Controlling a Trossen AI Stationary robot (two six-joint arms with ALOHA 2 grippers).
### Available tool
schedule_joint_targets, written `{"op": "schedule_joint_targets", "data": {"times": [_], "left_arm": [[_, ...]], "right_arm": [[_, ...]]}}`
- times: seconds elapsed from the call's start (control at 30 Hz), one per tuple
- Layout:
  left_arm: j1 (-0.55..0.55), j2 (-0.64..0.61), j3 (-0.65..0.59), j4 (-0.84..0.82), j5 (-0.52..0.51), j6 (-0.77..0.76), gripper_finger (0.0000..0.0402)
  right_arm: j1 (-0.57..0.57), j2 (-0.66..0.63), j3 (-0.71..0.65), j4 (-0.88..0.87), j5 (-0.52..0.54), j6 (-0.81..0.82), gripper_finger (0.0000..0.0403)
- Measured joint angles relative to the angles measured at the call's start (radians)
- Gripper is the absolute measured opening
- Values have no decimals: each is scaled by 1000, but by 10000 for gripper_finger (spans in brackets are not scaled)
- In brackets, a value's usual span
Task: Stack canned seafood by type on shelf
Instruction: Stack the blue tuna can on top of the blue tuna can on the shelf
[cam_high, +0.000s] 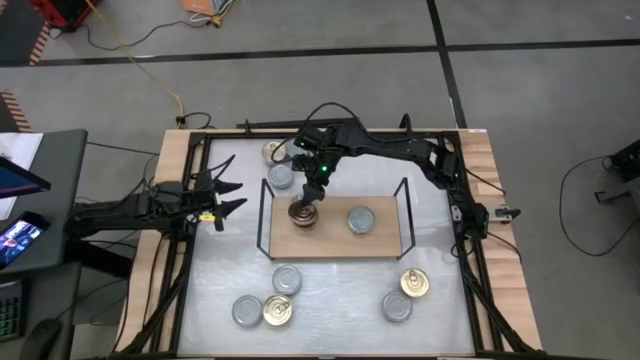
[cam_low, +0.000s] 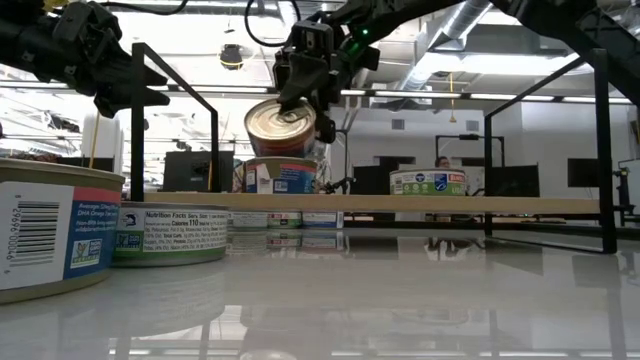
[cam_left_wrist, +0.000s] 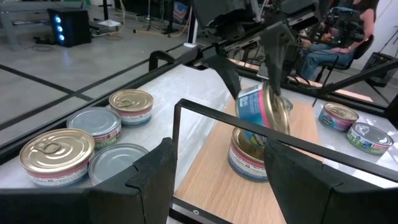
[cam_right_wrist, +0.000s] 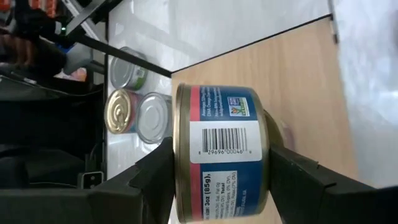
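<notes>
A gold-lidded tin (cam_right_wrist: 221, 152), flat and round with a blue-and-pink paper label and barcode, sits tipped on its edge between the dark fingers of the right gripper (cam_right_wrist: 217, 180), which press on its two flat ends. It hangs just above a second gold-lidded tin (cam_left_wrist: 249, 152) standing upright on the shelf (cam_high: 335, 245), a pale wooden board with thin black wire frames at its short ends. In the low view the held tin shows its ringed gold face tilted toward the camera. A silver-lidded tin (cam_high: 361, 219) rests farther along the board. Other tins lie scattered on the glossy white tabletop (cam_high: 330, 310) around the shelf. The left gripper (cam_high: 226, 196) hovers off the shelf's left end, its fingers spread wide and holding nothing.
</notes>
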Motion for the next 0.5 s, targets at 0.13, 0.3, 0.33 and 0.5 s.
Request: {"op": "schedule_joint_targets", "data": {"times": [0.13, 0.3, 0.33, 0.5], "left_arm": [[0, 0, 0, 0, 0, 6, 228], [0, 0, 0, 15, 2, 31, 228], [0, -1, 0, 24, 9, 38, 228], [0, -1, 0, 38, 41, 60, 228]], "right_arm": [[-5, 0, 0, -3, -14, -3, 250], [-3, 0, 0, -2, -32, -4, 249], [-3, 0, 0, -2, -32, -5, 249], [-4, 0, 0, 1, -32, -1, 242]]}}
